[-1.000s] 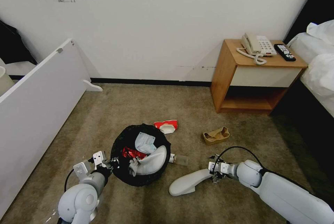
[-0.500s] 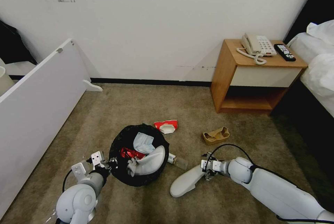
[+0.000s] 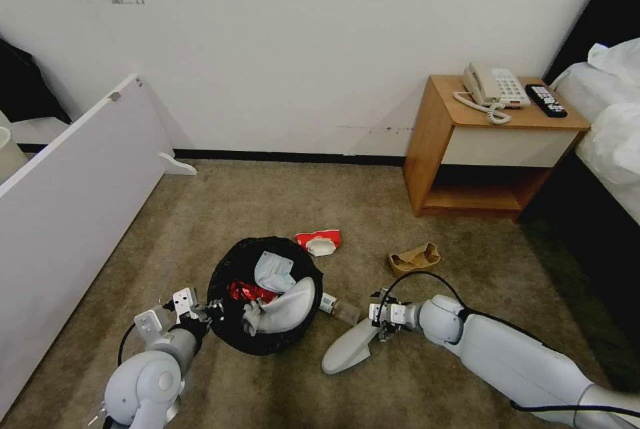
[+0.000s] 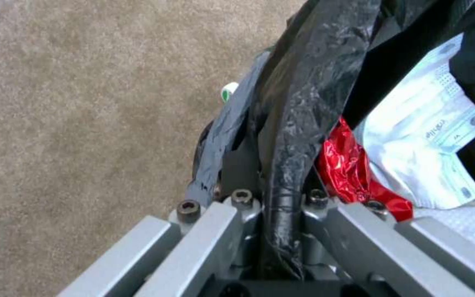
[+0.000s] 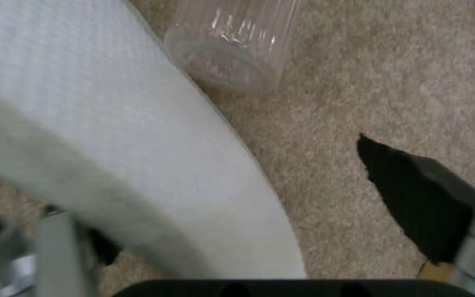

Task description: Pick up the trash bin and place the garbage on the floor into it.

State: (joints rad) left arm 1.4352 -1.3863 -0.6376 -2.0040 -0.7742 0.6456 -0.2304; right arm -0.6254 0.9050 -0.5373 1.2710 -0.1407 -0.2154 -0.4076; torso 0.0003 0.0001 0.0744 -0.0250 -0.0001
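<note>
The trash bin, lined with a black bag, stands on the floor at centre left. It holds a white slipper, a red wrapper and a pale blue-white packet. My left gripper is shut on the bin's near-left rim, the bag pinched between its fingers. A second white slipper lies on the carpet to the bin's right. My right gripper is open over its end, one black finger apart on the carpet side. A clear bottle lies between bin and slipper.
A red-and-white wrapper lies just behind the bin and a brown paper bag farther right. A wooden nightstand with phone and remote stands against the wall, a bed at the right, a white board leaning at the left.
My right arm has moved left toward the bin, and the floor slipper has shifted left and turned with it. The left gripper and bin have drifted slightly left.
</note>
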